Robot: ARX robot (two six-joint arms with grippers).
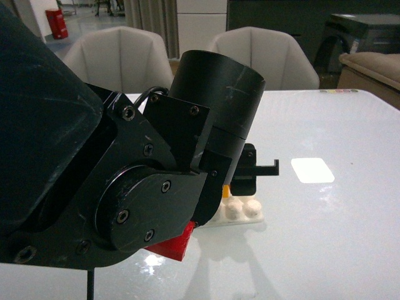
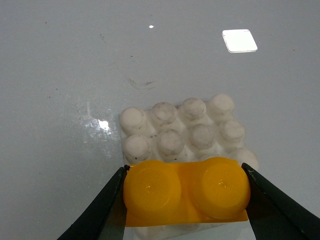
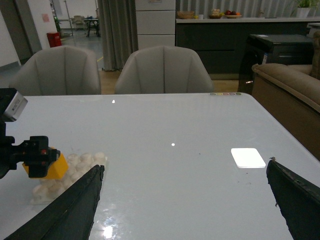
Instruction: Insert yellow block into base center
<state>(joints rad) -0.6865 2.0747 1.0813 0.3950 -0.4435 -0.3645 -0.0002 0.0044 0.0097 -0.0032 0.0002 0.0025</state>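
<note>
My left gripper (image 2: 186, 194) is shut on the yellow block (image 2: 186, 192), one black finger (image 2: 107, 210) pressed against each short end and the two studs facing the camera. The block sits over the near rows of the white studded base (image 2: 182, 127); whether it touches the studs I cannot tell. From the right wrist view the yellow block (image 3: 54, 167) hangs low over the base (image 3: 80, 162), held by the left gripper (image 3: 30, 155). My right gripper (image 3: 182, 200) stands open and empty, well to the right of the base. In the front view the left arm hides most of the base (image 1: 242, 211).
A red piece (image 1: 172, 245) on the left arm shows just in front of the base. A bright patch of reflected light (image 1: 312, 169) lies to the right. Two grey chairs (image 3: 162, 70) stand behind the table's far edge.
</note>
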